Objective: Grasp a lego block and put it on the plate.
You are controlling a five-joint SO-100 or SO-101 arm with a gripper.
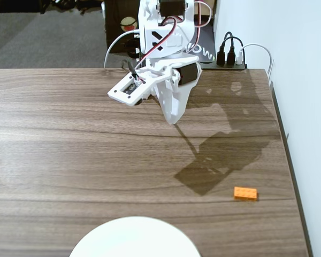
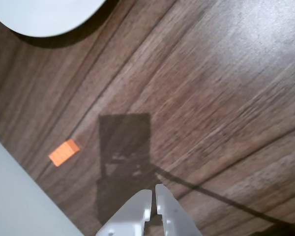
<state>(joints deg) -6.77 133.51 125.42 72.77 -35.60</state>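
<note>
Fixed view, near edge: plate [image 1: 135, 237], white, cut off by the bottom of the frame, nothing on it. Beyond it and to the right, lego block [image 1: 245, 193], orange, lying flat on the bare wooden table [image 1: 69, 139], close to the table's right edge and well apart from the plate.

Gripper [image 1: 172, 119] hangs above the table further back, near mid-width, tip pointing down, holding nothing. Block lies well to the right of it and nearer the camera. The arm's dark shadow [image 1: 219, 160] falls on the wood between gripper and block; no object stands between them.

Wrist view: gripper [image 2: 154, 192] enters from the bottom edge, fingers pressed together with only a thin slit between the tips. Block [image 2: 64, 152] sits to the left of the tips, clear of them, near the table edge. Plate [image 2: 44, 14] at top left.

Far end, fixed view: power strip [image 1: 231, 61] with black plugs and cables at the table's back right corner.
</note>
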